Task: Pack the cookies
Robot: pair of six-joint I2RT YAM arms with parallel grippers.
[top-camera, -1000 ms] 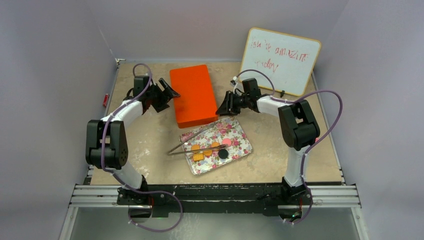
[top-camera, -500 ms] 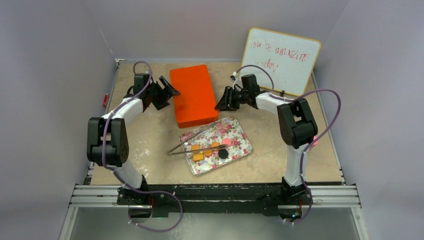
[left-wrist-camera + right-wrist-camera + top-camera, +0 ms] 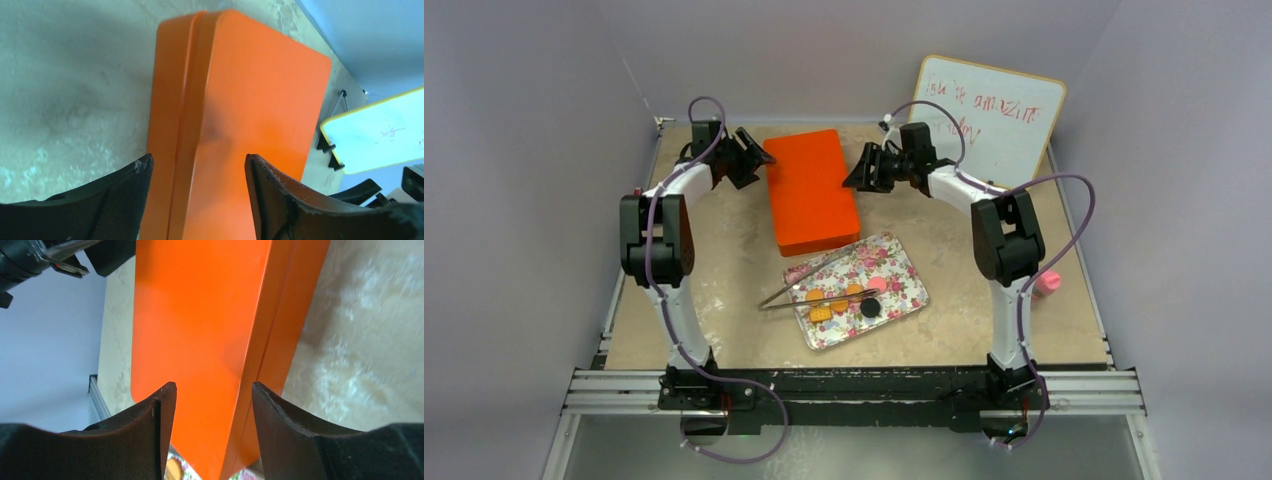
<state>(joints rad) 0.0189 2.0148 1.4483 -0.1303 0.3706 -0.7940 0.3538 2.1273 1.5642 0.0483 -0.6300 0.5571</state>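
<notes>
The cookies [image 3: 854,291] lie on a floral tray [image 3: 902,268]: round orange ones, a pink one [image 3: 877,284], a dark one [image 3: 870,308] and a square tan one [image 3: 820,314]. Behind the tray is a shut orange box [image 3: 809,190]. My left gripper [image 3: 764,164] is at the box's far left edge, open, and its fingers straddle the lid seam [image 3: 198,165] of the box [image 3: 260,100]. My right gripper [image 3: 853,180] is at the box's far right edge, open [image 3: 214,390] over the same box [image 3: 200,315]. One orange cookie [image 3: 172,469] peeks below it.
Metal tongs [image 3: 809,284] lie across the tray's left side. A whiteboard [image 3: 986,120] leans at the back right, also seen in the left wrist view [image 3: 375,132]. A small pink object [image 3: 1047,283] sits by the table's right edge.
Both arms have stretched toward the back along the box's two sides. The right jaws have widened and the left jaws have narrowed a little. The pink object at the right edge has come into view.
</notes>
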